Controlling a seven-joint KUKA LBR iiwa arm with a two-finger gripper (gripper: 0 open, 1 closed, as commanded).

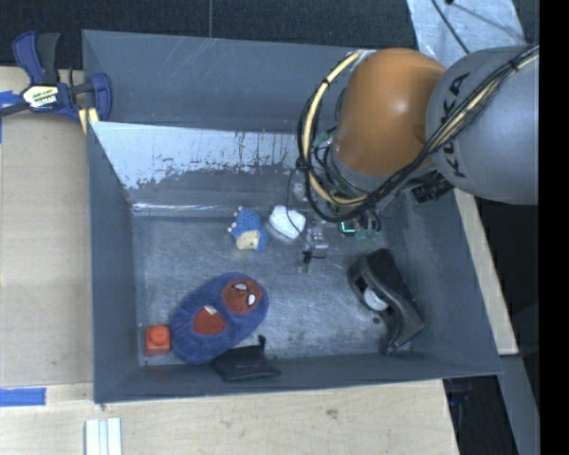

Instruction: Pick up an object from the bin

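Grey bin [109, 254]: blue slipper [197, 342], orange block [157, 339], small white thing [286, 223] by gripper [313, 246]

Small white rounded thing [286, 223], lying on the floor of the bin [112, 254] near the foot of the back wall, about midway along it, just beside the gripper [313, 247]. Close by, on the side toward the left wall, a little blue and yellow soft toy [247, 230]. Whether touching, cannot tell.
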